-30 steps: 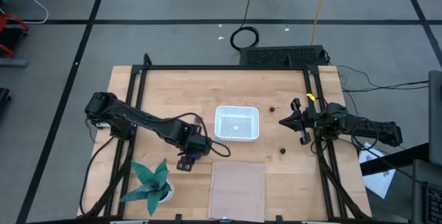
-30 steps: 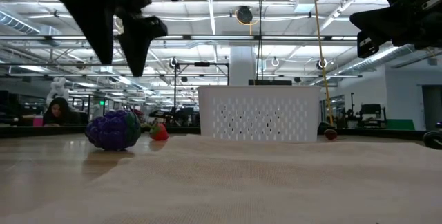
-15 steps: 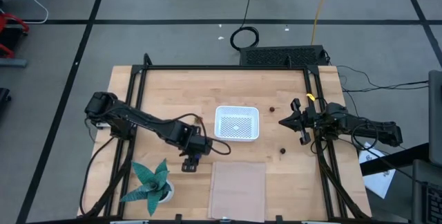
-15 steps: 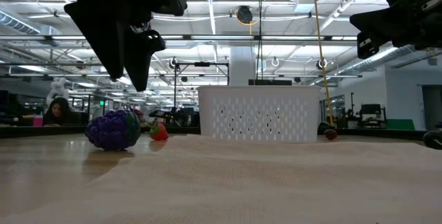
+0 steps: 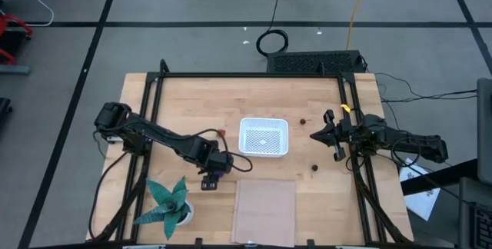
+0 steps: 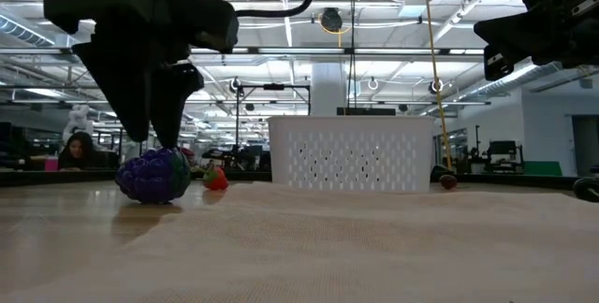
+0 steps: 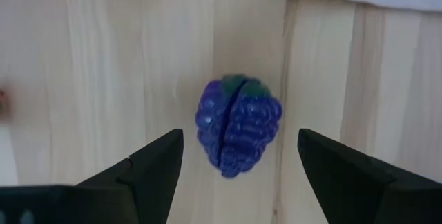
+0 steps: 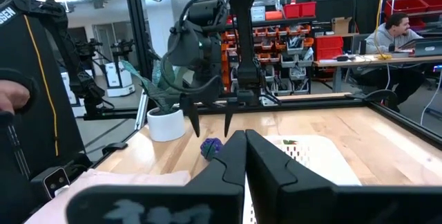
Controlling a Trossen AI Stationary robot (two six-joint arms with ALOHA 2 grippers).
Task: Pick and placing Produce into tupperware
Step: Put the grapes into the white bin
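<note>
purple lump (image 7: 238,124) lies on the table (image 5: 307,95) left of the white tupperware (image 5: 264,137); left claw (image 7: 238,165) hangs open astride it. right claw (image 5: 332,135), closed, waits at the right edge.

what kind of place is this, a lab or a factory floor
Most likely a robotics lab in a big open workshop: a framed wooden table with two arms, red parts bins on shelving behind, and a person at a desk.
</note>
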